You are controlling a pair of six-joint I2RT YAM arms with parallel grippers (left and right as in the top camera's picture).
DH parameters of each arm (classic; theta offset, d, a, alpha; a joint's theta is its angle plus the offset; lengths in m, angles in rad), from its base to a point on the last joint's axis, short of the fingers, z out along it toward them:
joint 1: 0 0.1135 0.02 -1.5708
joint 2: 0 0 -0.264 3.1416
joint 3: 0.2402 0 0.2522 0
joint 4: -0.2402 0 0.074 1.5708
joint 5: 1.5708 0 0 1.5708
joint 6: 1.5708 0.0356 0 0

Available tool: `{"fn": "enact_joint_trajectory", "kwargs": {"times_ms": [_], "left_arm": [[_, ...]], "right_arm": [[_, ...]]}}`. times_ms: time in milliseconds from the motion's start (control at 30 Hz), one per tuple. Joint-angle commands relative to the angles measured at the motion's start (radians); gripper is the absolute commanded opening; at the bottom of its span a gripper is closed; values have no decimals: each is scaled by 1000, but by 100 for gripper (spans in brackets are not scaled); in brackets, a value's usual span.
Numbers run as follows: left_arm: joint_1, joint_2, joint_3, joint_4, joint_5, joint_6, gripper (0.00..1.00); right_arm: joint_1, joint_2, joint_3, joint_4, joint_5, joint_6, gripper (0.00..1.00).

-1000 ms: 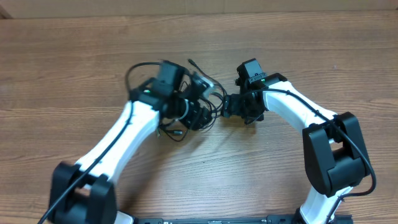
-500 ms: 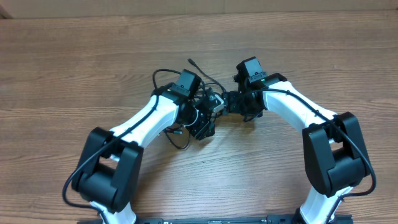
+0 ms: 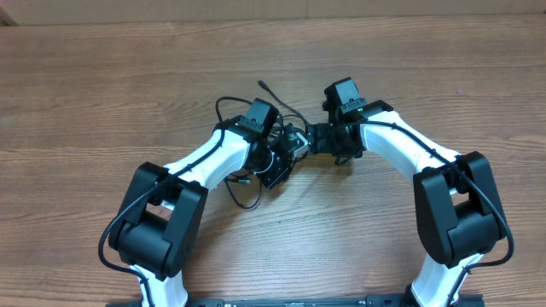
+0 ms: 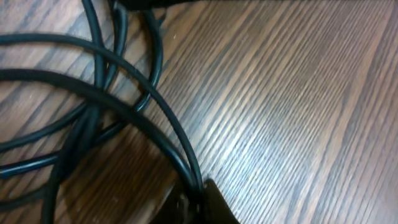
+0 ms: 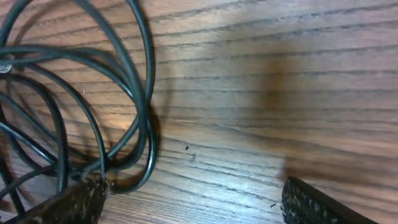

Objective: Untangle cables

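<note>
The tangled thin black cables (image 5: 150, 87) lie on the brown wood-grain bench (image 3: 102, 85). The left tool (image 4: 199, 205) is pinched together on two strands; the right tool (image 5: 193, 199) stands apart just beside them.

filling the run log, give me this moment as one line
left gripper: shut on cables | right gripper: open, low over table beside cables | state: cables tangled

Black cables (image 5: 93, 93) loop across the wooden table (image 5: 280, 74) from 8 to 11 o'clock. The right gripper (image 5: 193, 204) spreads wide at 6 o'clock, one jaw touching them.
</note>
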Motion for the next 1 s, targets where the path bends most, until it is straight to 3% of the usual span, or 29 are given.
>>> {"fn": "enact_joint_trajectory", "kwargs": {"times_ms": [0, 133, 300, 733, 967], "left_arm": [[22, 21, 8, -18, -39, 13, 4], [69, 21, 8, -50, 3, 60, 4], [143, 21, 8, -90, 192, 163, 4], [267, 21, 8, -112, 336, 163, 4], [282, -2, 12, -174, 472, 162, 4]], "right_arm": [[7, -4, 19, 14, -28, 11, 88], [14, -4, 16, 27, -28, 63, 87], [40, 5, 3, 89, 24, 111, 84], [162, 97, 3, 210, 175, 129, 83], [211, 98, 37, 95, 272, 132, 83]]}}
